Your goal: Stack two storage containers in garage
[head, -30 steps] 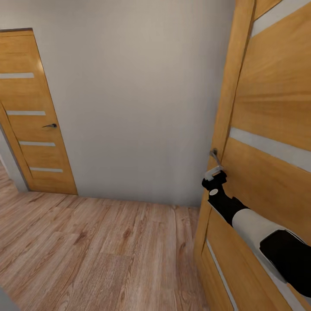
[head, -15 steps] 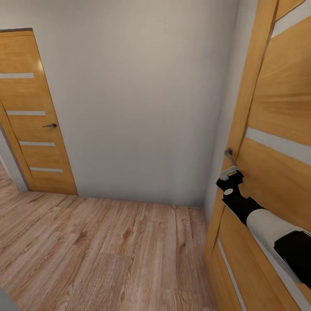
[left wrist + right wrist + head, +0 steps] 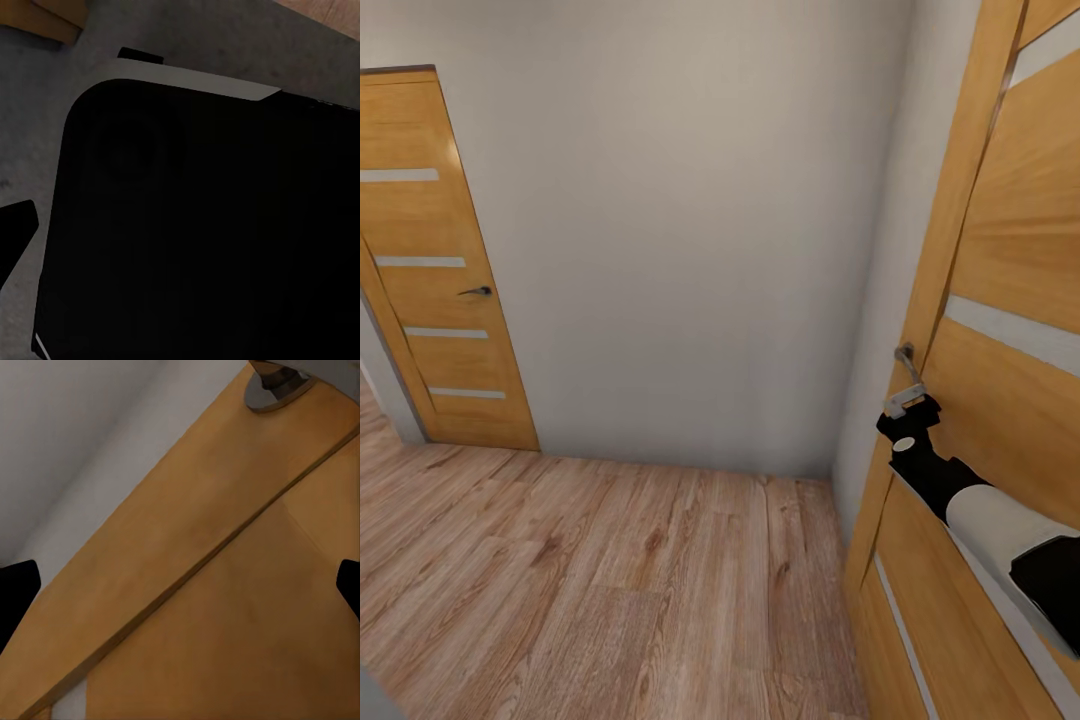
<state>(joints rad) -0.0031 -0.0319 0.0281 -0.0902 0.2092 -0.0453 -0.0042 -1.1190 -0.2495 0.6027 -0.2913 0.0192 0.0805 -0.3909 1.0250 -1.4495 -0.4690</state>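
Observation:
The storage containers are out of view. I stand in a hallway on light wood-plank flooring (image 3: 610, 580). My right gripper (image 3: 905, 400) is pressed against a wooden door (image 3: 1010, 250) on the right, just below its metal handle (image 3: 906, 358). In the right wrist view the right gripper (image 3: 180, 585) is open. Its dark fingertips (image 3: 15, 585) are spread wide over the door panel, and the handle's round base (image 3: 277, 386) lies beyond them. The left wrist view looks at my own black body (image 3: 210, 225), with one dark fingertip (image 3: 15, 232) far out to the side.
A plain pale wall (image 3: 680, 220) closes the hallway ahead. A second wooden door (image 3: 430, 260) with pale stripes and a dark handle stands shut at the left. A narrow strip of wall (image 3: 880, 300) shows beside the right door's edge. Open plank floor lies ahead and to the left.
The right door has swung away, its edge shifting to the right and uncovering more wall. My right gripper has moved right with it, staying by the handle. The camera has not moved.

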